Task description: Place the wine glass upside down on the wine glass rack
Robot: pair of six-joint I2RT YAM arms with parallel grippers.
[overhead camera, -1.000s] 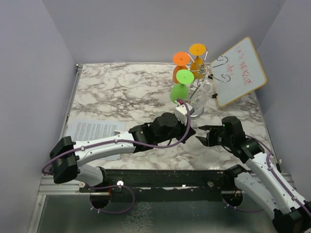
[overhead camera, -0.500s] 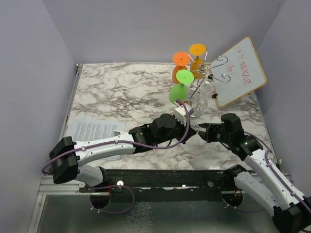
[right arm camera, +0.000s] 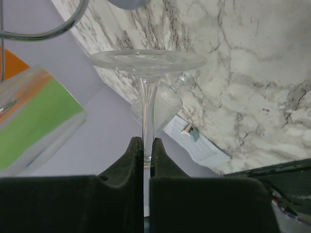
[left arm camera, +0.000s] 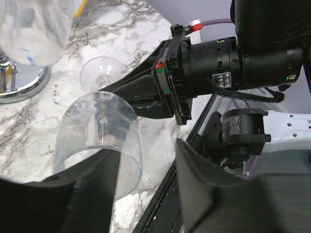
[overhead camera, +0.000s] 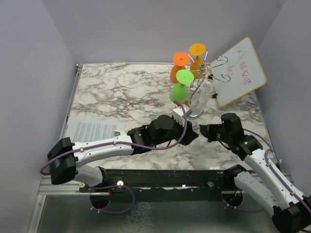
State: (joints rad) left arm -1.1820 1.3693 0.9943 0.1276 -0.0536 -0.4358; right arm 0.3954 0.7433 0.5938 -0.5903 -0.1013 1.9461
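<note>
A clear wine glass (left arm camera: pixel 97 141) hangs between my two grippers, bowl toward the left wrist camera. My right gripper (right arm camera: pixel 144 145) is shut on its thin stem (right arm camera: pixel 147 104), below the round foot (right arm camera: pixel 148 60). My left gripper (left arm camera: pixel 141 189) is open around the bowl: one finger (left arm camera: pixel 58 194) lies by the rim and the other (left arm camera: pixel 209 184) stands well apart. In the top view, both grippers, left (overhead camera: pixel 190 135) and right (overhead camera: pixel 204 130), meet in front of the wine glass rack (overhead camera: pixel 203 83), a silver wire stand on a shiny disc base (left arm camera: pixel 19 85).
Upside down on the rack hang a green glass (overhead camera: pixel 181 86), two orange glasses (overhead camera: pixel 179 65) and a clear one (overhead camera: pixel 200 97). A tilted whiteboard (overhead camera: pixel 239 72) stands right behind it. A printed sheet (overhead camera: pixel 95 130) lies at front left on the marble table (overhead camera: pixel 121 92).
My right gripper has moved in and shut on the glass's stem. My left gripper has opened off the bowl.
</note>
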